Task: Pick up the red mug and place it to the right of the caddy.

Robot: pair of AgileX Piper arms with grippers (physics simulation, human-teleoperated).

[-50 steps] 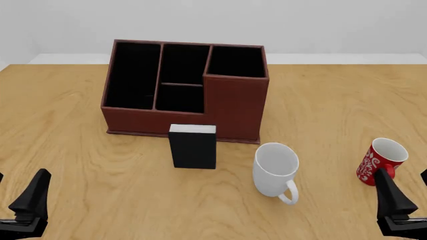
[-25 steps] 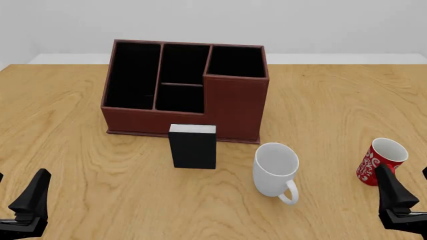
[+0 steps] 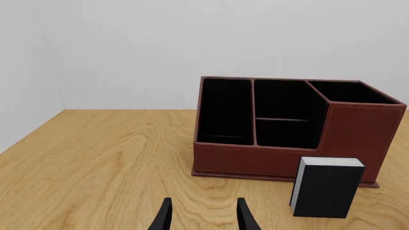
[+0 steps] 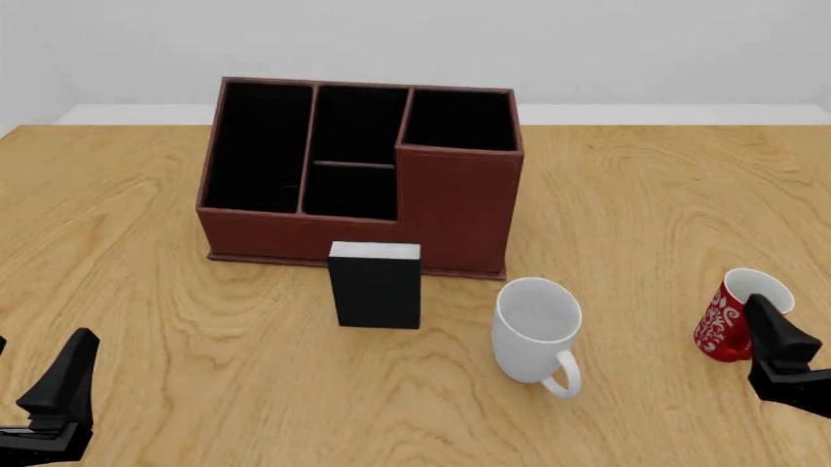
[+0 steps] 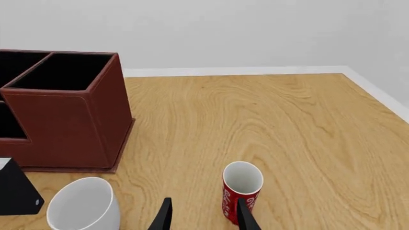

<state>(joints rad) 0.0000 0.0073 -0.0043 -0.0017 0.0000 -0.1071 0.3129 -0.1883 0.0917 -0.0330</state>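
red mug [image 4: 734,316] upright near the table's [image 4: 649,195] right edge, well apart from the caddy [image 4: 364,175] at back centre. right gripper [image 5: 201,215] just in front of the mug, fingers narrowly parted, holding nothing. left gripper [image 3: 201,218] likewise, near front left corner.

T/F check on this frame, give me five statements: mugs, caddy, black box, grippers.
1. The red mug stands upright. True.
2. The white mug sits inside the caddy. False: it is on the table, in front of the caddy.
3. The right gripper grips the red mug. False: its fingers are open, nothing held.
4. The black box stands in front of the caddy. True.
5. The left gripper holds the black box. False: it is open and holds nothing.
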